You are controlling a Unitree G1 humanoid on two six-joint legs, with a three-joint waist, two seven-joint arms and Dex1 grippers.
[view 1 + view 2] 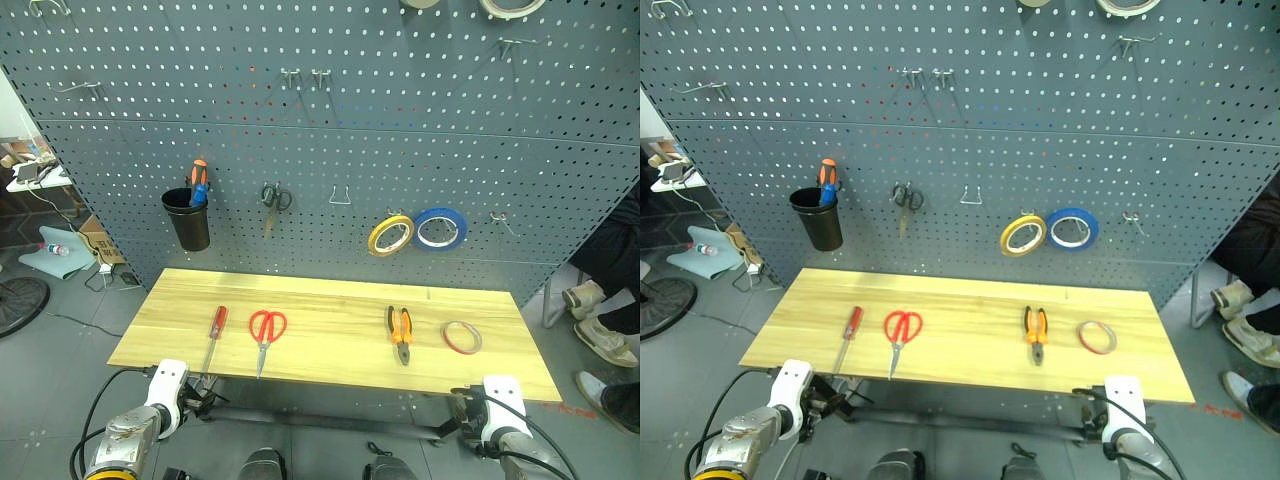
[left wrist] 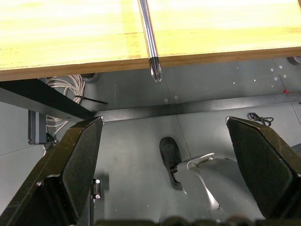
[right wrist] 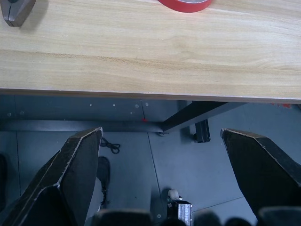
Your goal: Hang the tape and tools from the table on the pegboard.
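Note:
On the wooden table (image 1: 330, 305) lie, from left to right, a red-handled screwdriver (image 1: 215, 326), red-handled scissors (image 1: 266, 331), orange-and-black pliers (image 1: 400, 331) and the red tape (image 1: 462, 337). Behind it stands the blue-grey pegboard (image 1: 420, 120). My left gripper (image 2: 163, 120) is open below the table's front edge, under the screwdriver's tip (image 2: 151, 42), which sticks out over the edge. My right gripper (image 3: 161, 131) is also open and empty below the front edge, short of the tape (image 3: 186, 4). Both grippers hang in front of the table, left (image 1: 203, 393) and right (image 1: 462, 408).
On the pegboard hang a black cup (image 1: 187, 220) with orange and blue screwdrivers, small black scissors (image 1: 275, 197), a yellow roll (image 1: 390, 235) and a blue roll (image 1: 440, 228). Bare hooks (image 1: 340, 197) sit between them. A person's shoes (image 1: 600, 320) are at the right.

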